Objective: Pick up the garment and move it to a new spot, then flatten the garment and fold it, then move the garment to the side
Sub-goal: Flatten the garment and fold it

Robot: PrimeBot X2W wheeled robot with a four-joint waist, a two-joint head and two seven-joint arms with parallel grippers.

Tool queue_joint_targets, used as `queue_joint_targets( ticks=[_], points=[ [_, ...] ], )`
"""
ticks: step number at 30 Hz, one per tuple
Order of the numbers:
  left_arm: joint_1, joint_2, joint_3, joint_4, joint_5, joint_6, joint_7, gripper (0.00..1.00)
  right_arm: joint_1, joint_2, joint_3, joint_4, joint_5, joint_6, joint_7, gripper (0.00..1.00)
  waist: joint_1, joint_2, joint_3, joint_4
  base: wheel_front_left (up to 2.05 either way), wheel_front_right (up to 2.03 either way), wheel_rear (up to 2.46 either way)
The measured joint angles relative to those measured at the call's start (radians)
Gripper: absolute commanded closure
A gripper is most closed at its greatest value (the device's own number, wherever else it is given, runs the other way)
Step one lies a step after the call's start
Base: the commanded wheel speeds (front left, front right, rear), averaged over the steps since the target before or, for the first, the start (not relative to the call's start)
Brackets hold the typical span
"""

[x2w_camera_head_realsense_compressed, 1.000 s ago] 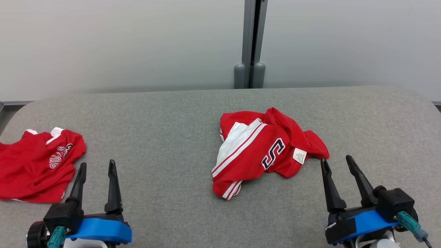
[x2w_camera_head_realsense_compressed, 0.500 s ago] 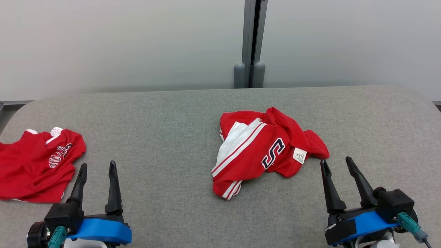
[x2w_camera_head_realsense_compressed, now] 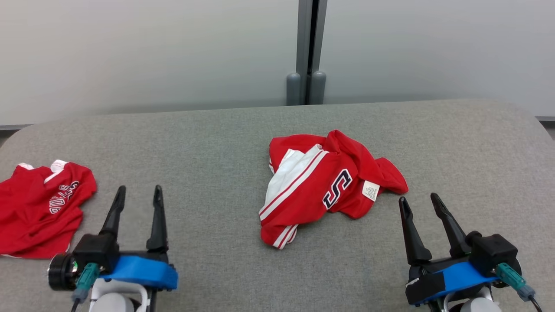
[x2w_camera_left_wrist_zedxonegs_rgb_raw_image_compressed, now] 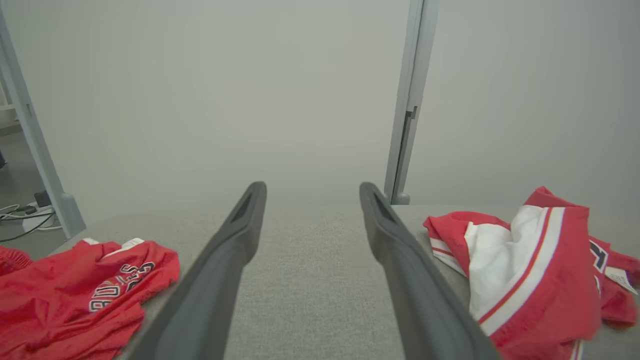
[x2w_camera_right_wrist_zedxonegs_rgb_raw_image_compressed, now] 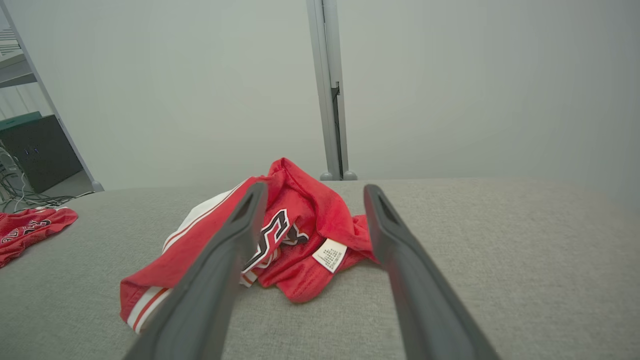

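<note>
Pale wall panels (x2w_camera_head_realsense_compressed: 151, 52) stand behind a wide bench (x2w_camera_head_realsense_compressed: 208, 147) covered in grey fabric with rounded far corners. The garment (x2w_camera_head_realsense_compressed: 303, 195), red with white panels and white-and-red side stripes, lies crumpled in a loose heap on the bench, a little right of centre in the head view. A second red jersey (x2w_camera_head_realsense_compressed: 39, 212), with white trim and dark lettering outlined in white, lies rumpled at the bench's far left edge, well apart from the garment.

The left end effector (x2w_camera_head_realsense_compressed: 139, 189) is held well above bare fabric between the two red pieces, nearer the jersey. Its two dark fingers are spread wide and hold nothing. The right end effector (x2w_camera_head_realsense_compressed: 418, 197) sits at the lower right, its fingers likewise spread and empty. Its inner fingertip looks close to the garment's right edge in the head view but is well above the bench, short of the garment. In the right wrist view the heap lies directly ahead, seen between and behind the parted fingers.

A grey post (x2w_camera_head_realsense_compressed: 307, 43) divides the wall panels behind the bench. A large dark letter S (x2w_camera_head_realsense_compressed: 337, 194), outlined in white, faces up on the garment, and a small white label (x2w_camera_head_realsense_compressed: 371, 190) lies beside it.
</note>
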Motion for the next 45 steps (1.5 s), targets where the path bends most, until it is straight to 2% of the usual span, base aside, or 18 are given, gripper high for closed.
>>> queue_joint_targets(
  ticks=[5,12,17,25,32,33,34,35,40,45],
  points=[
    [-0.121,-0.004,-0.095,0.055,0.012,-0.020,0.000,0.00,-0.014,0.000,0.011,-0.002,0.004,0.000,0.000,0.00,0.0000,0.0001,0.028,-0.033,0.00,0.00,0.00],
    [-0.323,-0.019,-0.268,0.171,0.009,-0.026,0.003,0.00,-0.044,0.000,0.009,-0.009,0.011,0.000,0.000,0.00,0.0001,0.0001,0.087,-0.101,0.00,0.00,0.00],
    [-0.436,-0.006,-0.411,0.271,-0.035,-0.030,0.010,0.00,-0.066,0.000,0.011,-0.015,0.026,0.000,0.000,0.00,0.0002,0.0001,0.134,-0.144,0.00,0.00,0.00],
    [-0.499,0.040,-0.546,0.441,-0.111,-0.030,0.059,0.00,-0.088,0.000,0.009,-0.021,0.037,0.000,0.000,0.00,0.0001,0.0002,0.174,-0.189,0.00,0.00,0.00],
    [-0.504,0.051,-0.639,0.563,-0.186,-0.030,0.136,0.00,-0.098,0.000,0.021,-0.020,0.044,0.000,0.000,0.00,0.0000,0.0001,0.185,-0.217,0.00,0.00,0.00],
    [-0.504,0.048,-0.650,0.571,-0.200,-0.030,0.138,0.11,-0.099,-0.001,0.021,-0.020,0.044,0.000,0.000,0.00,0.0000,0.0002,0.186,-0.220,0.00,0.00,0.00],
    [-0.508,0.046,-0.663,0.580,-0.211,-0.030,0.140,0.75,-0.099,-0.001,0.022,-0.020,0.044,0.000,0.000,0.00,0.0000,0.0002,0.187,-0.223,0.00,0.00,0.00],
    [-0.512,0.044,-0.674,0.589,-0.218,-0.030,0.142,1.00,-0.099,-0.001,0.022,-0.021,0.044,0.000,0.000,0.00,0.0000,0.0002,0.187,-0.225,0.00,0.00,0.00],
    [-0.537,0.055,-0.700,0.629,-0.246,-0.030,0.103,1.00,-0.098,0.000,0.016,-0.023,0.044,0.000,0.000,0.00,0.0000,0.0002,0.179,-0.225,0.00,0.00,0.00],
    [-0.575,0.082,-0.671,0.638,-0.253,-0.013,0.027,1.00,-0.089,-0.001,0.006,-0.024,0.043,0.000,0.000,0.00,0.0000,0.0002,0.151,-0.195,0.00,0.00,0.00]
  ],
)
